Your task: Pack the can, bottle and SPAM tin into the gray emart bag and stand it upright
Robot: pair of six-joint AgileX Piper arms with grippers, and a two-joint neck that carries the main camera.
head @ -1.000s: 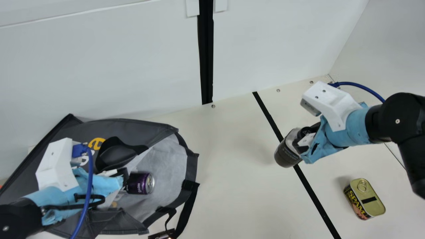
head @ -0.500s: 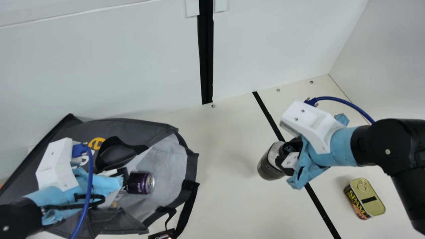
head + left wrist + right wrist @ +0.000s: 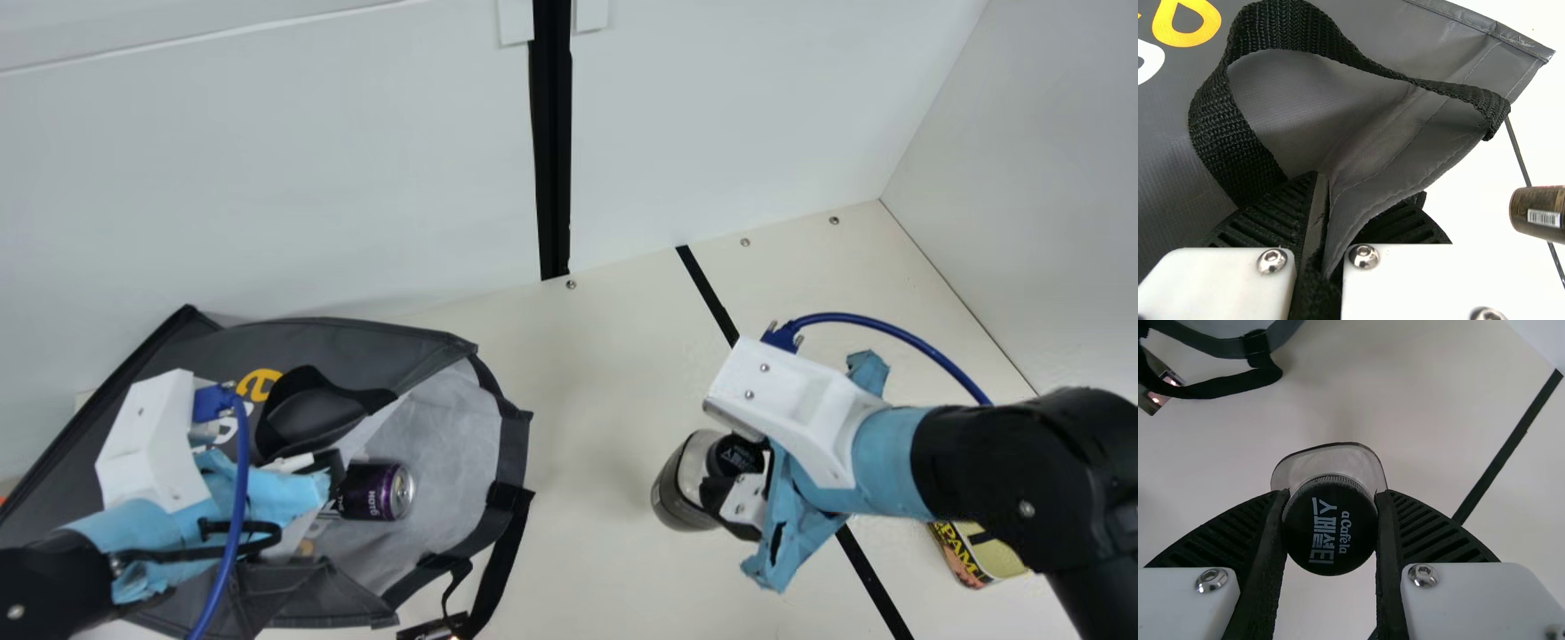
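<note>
My right gripper (image 3: 731, 464) is closed around the bottle (image 3: 680, 493) at its cap (image 3: 1330, 527); right wrist view shows white letters there. My left gripper (image 3: 324, 466) pinches the left-side emart bag (image 3: 382, 345), can (image 3: 372, 490) inside. SPAM tin (image 3: 971, 558) lies near right.

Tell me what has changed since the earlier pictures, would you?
My right fingers have carried the bottle leftward and down across the main view, closer to the bag. They held it throughout, and I see nothing newly grabbed or let go. My right arm now partly covers the SPAM tin, which hasn't moved. My left arm, the bag and the can inside it stayed put.
</note>
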